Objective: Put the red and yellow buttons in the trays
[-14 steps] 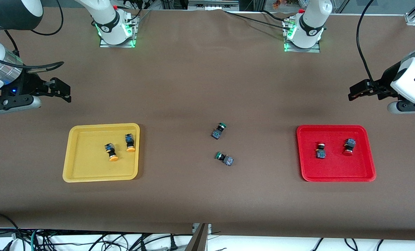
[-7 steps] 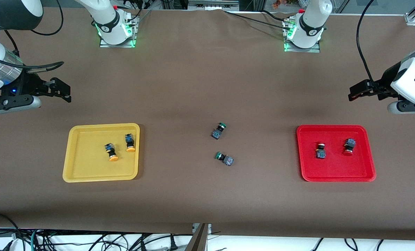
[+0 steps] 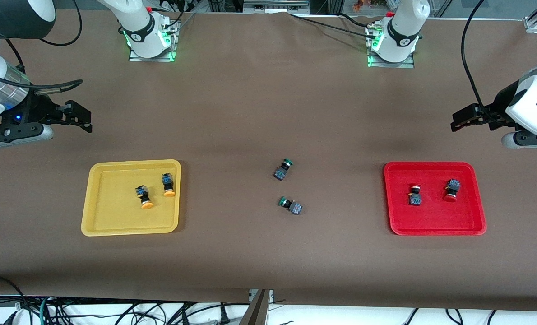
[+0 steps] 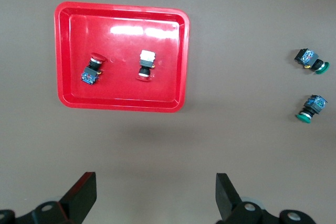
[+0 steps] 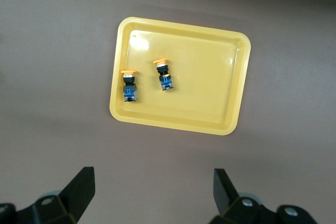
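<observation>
Two yellow buttons (image 3: 155, 191) lie in the yellow tray (image 3: 110, 221), two red buttons (image 3: 432, 192) in the red tray (image 3: 431, 223). Left gripper (image 3: 460, 121) and right gripper (image 3: 80, 118) hang wide, empty, above the table's (image 3: 268, 113) ends.

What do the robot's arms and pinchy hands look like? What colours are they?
Both arms are white with black joint bands, black cables looping off them, and bases that glow green. The left gripper and right gripper are black, each with two flat, wedge-shaped black jaws. A small blue light shines on the right arm's wrist.
</observation>
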You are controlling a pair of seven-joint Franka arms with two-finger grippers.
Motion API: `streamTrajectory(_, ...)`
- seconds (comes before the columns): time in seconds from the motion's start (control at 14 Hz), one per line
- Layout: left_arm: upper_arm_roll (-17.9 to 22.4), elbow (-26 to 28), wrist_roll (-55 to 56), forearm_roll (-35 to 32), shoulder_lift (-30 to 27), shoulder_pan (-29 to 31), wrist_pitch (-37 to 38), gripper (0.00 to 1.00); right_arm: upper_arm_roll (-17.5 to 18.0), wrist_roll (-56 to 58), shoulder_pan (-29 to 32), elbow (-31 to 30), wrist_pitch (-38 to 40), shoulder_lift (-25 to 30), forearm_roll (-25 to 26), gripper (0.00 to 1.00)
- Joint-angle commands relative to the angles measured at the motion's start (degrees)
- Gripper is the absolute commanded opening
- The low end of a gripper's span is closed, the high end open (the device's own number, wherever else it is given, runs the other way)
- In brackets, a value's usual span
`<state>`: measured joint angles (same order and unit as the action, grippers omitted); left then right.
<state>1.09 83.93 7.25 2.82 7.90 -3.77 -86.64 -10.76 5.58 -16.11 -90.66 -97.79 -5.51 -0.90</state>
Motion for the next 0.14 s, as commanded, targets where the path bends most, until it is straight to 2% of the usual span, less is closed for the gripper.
streamTrajectory(0.0,0.32,-2.19,0.22,0.7,0.98,-0.27,1.48,1.0,-0.05,-0.66,-0.06,1.09,0.85,-0.38,0.37,1.0)
streamTrajectory(0.07,0.32,-2.19,0.14,0.7,1.06,-0.27,1.48,1.0,-0.05,-0.66,-0.06,1.09,0.85,-0.3,0.37,1.0)
